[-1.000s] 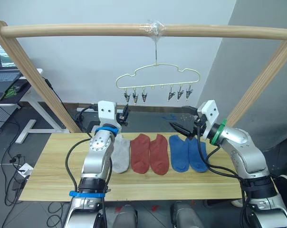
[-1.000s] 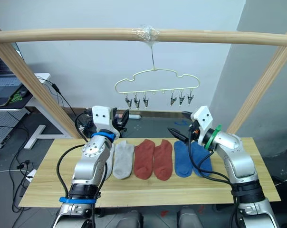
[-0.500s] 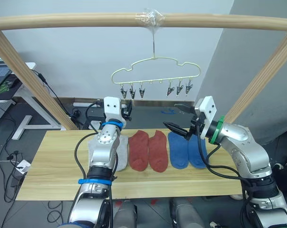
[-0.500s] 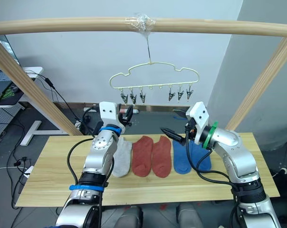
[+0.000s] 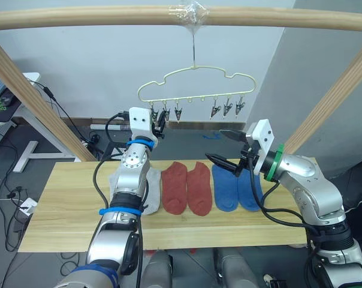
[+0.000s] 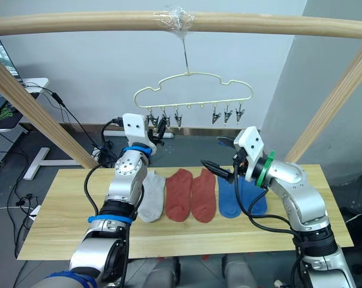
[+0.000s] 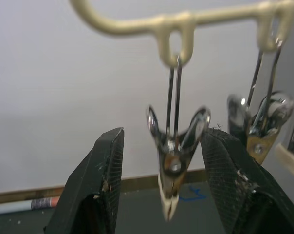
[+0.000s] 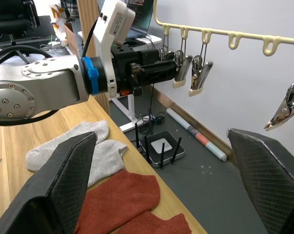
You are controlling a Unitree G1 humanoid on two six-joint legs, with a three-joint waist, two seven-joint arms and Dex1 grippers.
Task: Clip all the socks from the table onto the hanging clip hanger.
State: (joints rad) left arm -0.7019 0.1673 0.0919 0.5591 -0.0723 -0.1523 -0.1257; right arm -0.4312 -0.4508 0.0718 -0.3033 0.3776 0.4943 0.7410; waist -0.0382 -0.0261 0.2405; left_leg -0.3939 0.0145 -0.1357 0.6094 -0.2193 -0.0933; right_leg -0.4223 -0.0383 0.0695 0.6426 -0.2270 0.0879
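The pale-yellow clip hanger (image 5: 196, 84) hangs by its hook from the wooden bar, with a row of small metal clips under it. My left gripper (image 5: 160, 123) is raised to the left-hand clips. It is open, and one clip (image 7: 175, 161) hangs between its fingers (image 7: 103, 180) without touching them. On the table (image 5: 67, 204) lie grey socks (image 5: 150, 191), two rust-red socks (image 5: 187, 187) and two blue socks (image 5: 236, 187), side by side. The left arm partly hides the grey socks. My right gripper (image 5: 223, 148) hovers open above the inner blue sock, holding nothing.
A thick wooden bar (image 5: 109, 17) spans the top, held by slanted wooden posts (image 5: 31, 96) at both ends. Behind the table are a grey floor with cables, a small router (image 8: 161, 146) and a white desk at far left.
The camera has shifted. My left gripper has moved forward to the hanger's left clips. The right arm and the socks have stayed put.
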